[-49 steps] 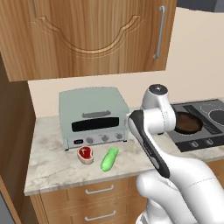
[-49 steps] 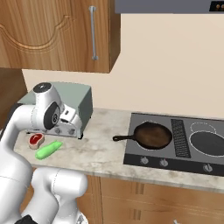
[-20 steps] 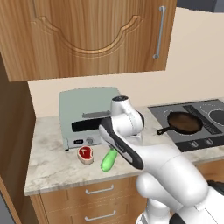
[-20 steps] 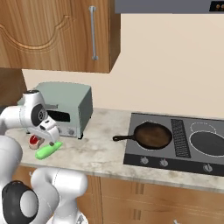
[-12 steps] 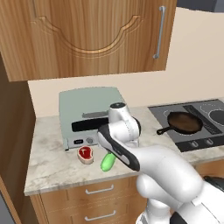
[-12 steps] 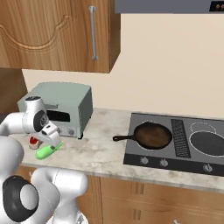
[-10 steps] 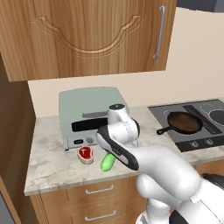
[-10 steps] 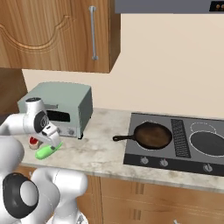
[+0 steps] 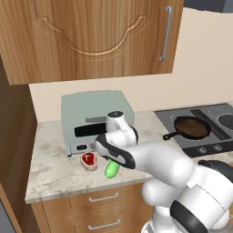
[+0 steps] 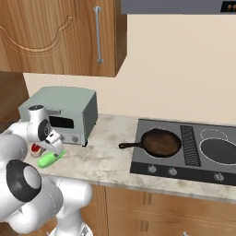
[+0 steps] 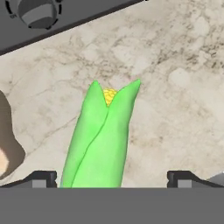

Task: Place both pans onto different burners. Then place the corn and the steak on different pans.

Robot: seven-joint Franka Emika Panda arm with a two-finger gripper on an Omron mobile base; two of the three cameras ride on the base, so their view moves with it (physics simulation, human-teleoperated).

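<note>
Hovering low over the corn (image 11: pixel 101 140), the gripper (image 11: pixel 112 177) stands spread, one fingertip either side of the husk, not touching it. The corn lies on the marble counter (image 9: pixel 50 173) beside the steak (image 9: pixel 88 159), before the toaster oven (image 9: pixel 93 119). The skillet (image 10: pixel 159 142) sits on a cooktop (image 10: pixel 184 161) burner.

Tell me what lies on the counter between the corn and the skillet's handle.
Nothing: in the right base view, bare marble counter runs from the corn to the skillet, with the toaster oven set behind that stretch.

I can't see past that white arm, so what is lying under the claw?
The corn lies on the marble counter under the open claw, its husk parted to show yellow kernels at the tip. Its near end is cut off from sight. The steak sits beside it.
</note>
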